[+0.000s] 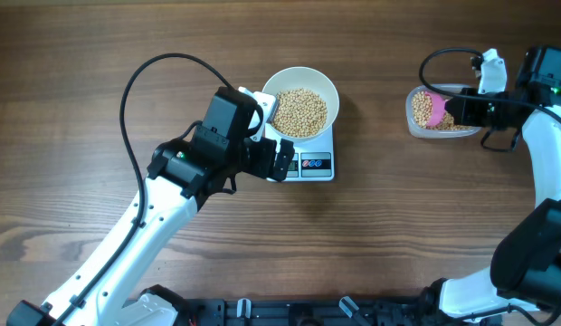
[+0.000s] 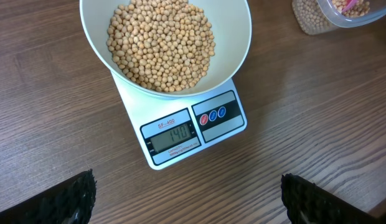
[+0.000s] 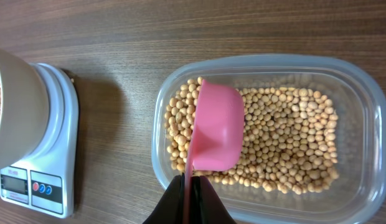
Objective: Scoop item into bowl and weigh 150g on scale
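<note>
Pink scoop (image 3: 216, 127) pinched by right hand (image 3: 193, 186), among beans (image 3: 286, 143) in tub (image 3: 361, 93); left hand (image 2: 190, 199) spread.

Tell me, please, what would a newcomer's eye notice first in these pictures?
The white bowl, piled with tan beans, sits on the small scale at the table's middle. To the right, the right tool grips a bright pink scoop over a clear tub of more beans.

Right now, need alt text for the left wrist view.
A white bowl heaped with tan beans sits on a small white scale whose display appears to read 140. The left gripper is wide open and empty, its dark fingers at the bottom corners over a wooden table. A clear tub of beans shows at top right.
</note>
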Tool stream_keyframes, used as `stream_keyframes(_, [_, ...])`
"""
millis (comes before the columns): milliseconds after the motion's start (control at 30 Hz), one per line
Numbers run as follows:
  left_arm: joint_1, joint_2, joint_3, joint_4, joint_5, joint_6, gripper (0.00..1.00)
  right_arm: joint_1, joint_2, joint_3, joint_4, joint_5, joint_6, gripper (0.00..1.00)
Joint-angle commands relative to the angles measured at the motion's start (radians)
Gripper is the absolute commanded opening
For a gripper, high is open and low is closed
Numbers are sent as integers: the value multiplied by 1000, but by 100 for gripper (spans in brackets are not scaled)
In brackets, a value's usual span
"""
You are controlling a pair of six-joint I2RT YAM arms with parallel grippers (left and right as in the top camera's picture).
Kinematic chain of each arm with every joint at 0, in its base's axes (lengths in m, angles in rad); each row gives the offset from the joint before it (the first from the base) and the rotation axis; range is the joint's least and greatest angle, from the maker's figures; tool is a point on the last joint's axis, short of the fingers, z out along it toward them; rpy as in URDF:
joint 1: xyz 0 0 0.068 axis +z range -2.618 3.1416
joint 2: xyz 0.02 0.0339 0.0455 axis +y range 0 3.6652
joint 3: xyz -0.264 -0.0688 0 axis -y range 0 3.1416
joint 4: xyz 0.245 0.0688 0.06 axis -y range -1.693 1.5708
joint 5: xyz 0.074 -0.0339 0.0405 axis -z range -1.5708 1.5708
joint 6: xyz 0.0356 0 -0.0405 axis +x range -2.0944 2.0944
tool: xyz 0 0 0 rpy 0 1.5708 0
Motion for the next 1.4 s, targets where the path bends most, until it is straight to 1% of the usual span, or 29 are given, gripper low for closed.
stream_keyframes(0, [7,-3,15,3,-6,-5,100,2,53,6,-5,-57,28,4])
stream_keyframes(100, [7,-3,15,3,-6,-5,100,-2,77,6,-11,-61,51,4])
stream_keyframes(233, [7,-3,15,3,-6,-5,100,-28,79,6,-12,-130,51,4])
stream_keyframes(433, [7,-3,15,3,-6,-5,100,-117,83,6,-17,-273,51,4])
stream_keyframes(500, [7,-3,15,3,-6,-5,100,-137,90,6,-23,-293,51,4])
stream_keyframes(600, [7,-3,15,3,-6,-5,100,-157,111,6,-31,-316,48,4])
stream_keyframes(733, [7,-3,15,3,-6,-5,100,-193,151,6,-32,-430,45,4])
stream_keyframes(1067, [7,-3,15,3,-6,-5,100,-280,165,6,-46,-457,46,4])
stream_keyframes(1367, [7,-3,15,3,-6,-5,100,-351,165,6,-73,-523,48,5])
